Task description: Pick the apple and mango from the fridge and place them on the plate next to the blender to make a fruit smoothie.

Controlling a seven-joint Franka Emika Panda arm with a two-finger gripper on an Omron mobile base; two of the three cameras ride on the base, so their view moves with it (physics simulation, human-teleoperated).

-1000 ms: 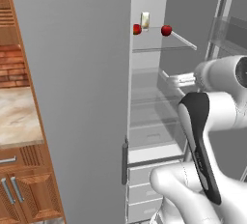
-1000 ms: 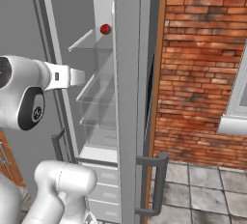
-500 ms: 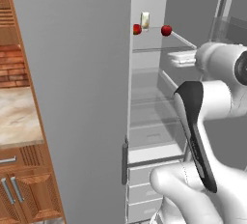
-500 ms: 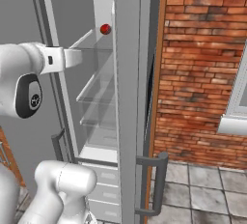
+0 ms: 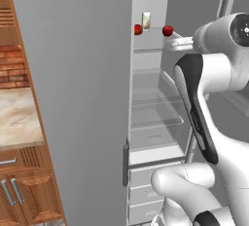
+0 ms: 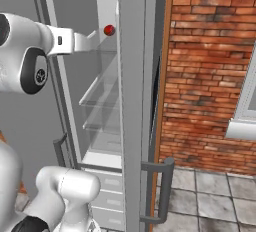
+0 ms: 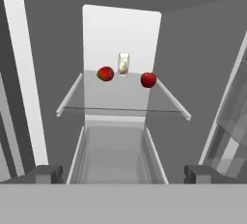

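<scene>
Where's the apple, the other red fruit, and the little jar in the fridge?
Apple (image 7: 148, 79), hand view, middle of its skin.
Other red fruit (image 7: 105, 74), hand view, its middle.
Jar (image 7: 123, 65), hand view, its front.

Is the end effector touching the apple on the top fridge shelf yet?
Apart. In the hand view the apple sits far back on the shelf, well beyond the open end effector fingertips.
</scene>
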